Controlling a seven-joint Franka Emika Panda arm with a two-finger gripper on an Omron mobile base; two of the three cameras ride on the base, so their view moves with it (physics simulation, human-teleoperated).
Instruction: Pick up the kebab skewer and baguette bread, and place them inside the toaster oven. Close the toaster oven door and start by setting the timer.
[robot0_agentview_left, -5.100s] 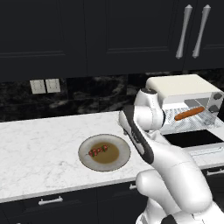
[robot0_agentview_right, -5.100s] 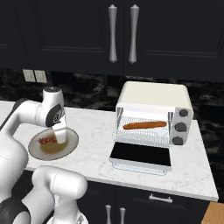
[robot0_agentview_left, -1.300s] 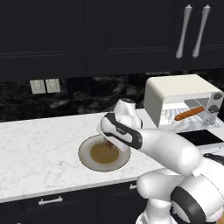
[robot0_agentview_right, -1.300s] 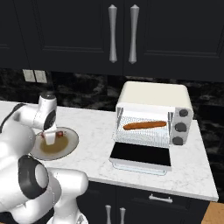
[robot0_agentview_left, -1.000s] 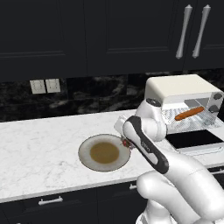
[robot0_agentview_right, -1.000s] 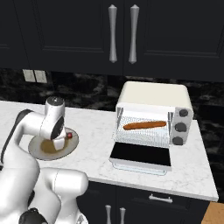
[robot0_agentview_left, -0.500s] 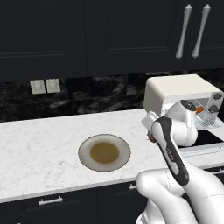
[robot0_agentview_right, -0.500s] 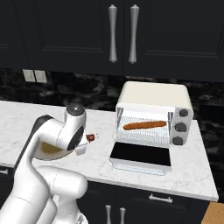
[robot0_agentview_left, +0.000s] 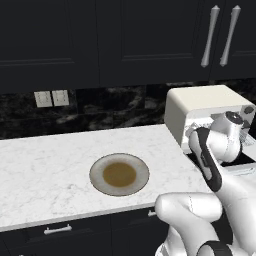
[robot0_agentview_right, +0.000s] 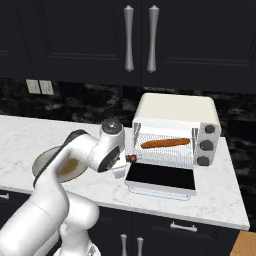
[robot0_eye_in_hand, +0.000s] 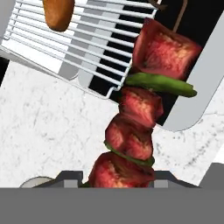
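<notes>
End effector (robot0_agentview_right: 126, 162) is clamped on the kebab skewer (robot0_eye_in_hand: 140, 118), held just beside the toaster oven's (robot0_agentview_right: 175, 131) open door (robot0_agentview_right: 161, 178) with the baguette bread (robot0_agentview_right: 165, 143) already on the rack; risk: chunks snagging the rack's front edge on entry.

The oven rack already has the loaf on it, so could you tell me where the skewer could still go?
The rack is bare in front of the loaf. The back strip under the loaf is taken. The gripper holds the skewer at the open door's left corner.
</notes>
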